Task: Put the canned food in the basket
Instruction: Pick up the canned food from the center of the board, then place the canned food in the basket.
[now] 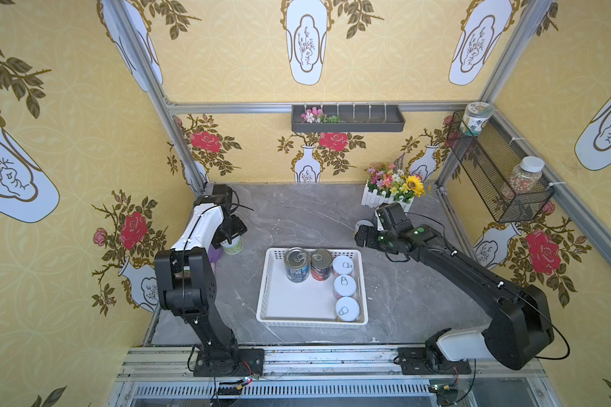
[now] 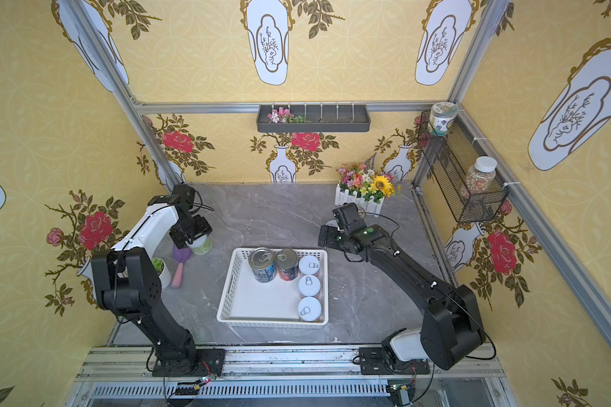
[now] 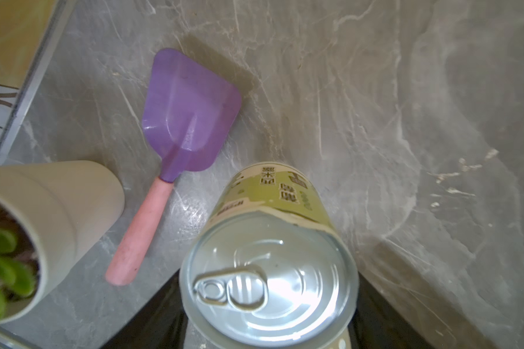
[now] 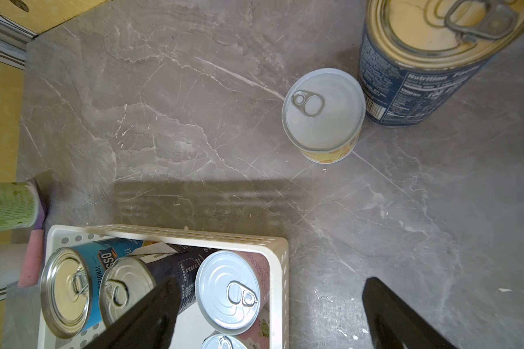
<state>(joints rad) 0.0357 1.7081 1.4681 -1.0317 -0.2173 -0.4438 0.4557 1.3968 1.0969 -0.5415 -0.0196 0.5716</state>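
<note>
Five cans counting inside the basket [image 1: 297,299] at mid-tabletop [image 1: 314,218], lined along its far and right walls: two tall, three short with white lids. Clenching the left pincer [image 1: 231,238] on a sixth, the green can [image 3: 270,272], near the left edge, just beside a purple trowel [image 3: 188,111] and a plant pot [image 3: 58,211]; gripping across the round side just under the lid, to judge by the wrist view. Not being able to tell whether lifting it clear of the tabletop or resting it there. Holding the right pincer [image 4: 271,284] released and empty above the gap between the basket's far right corner and two more cans, a short yellow can [image 4: 322,111] and a tall blue can [image 4: 430,60], touching or nearly so, toward the far right corner.

Expecting a stiff, full, fairly heavy load with a smooth printed wrap: likely slipping or tilting under a loose or high grip, hardly denting. Favouring a hold square across the middle of the body, staying off the pull tab, keeping upright, and lowering into the bare near left part of the basket, watching the wall.
</note>
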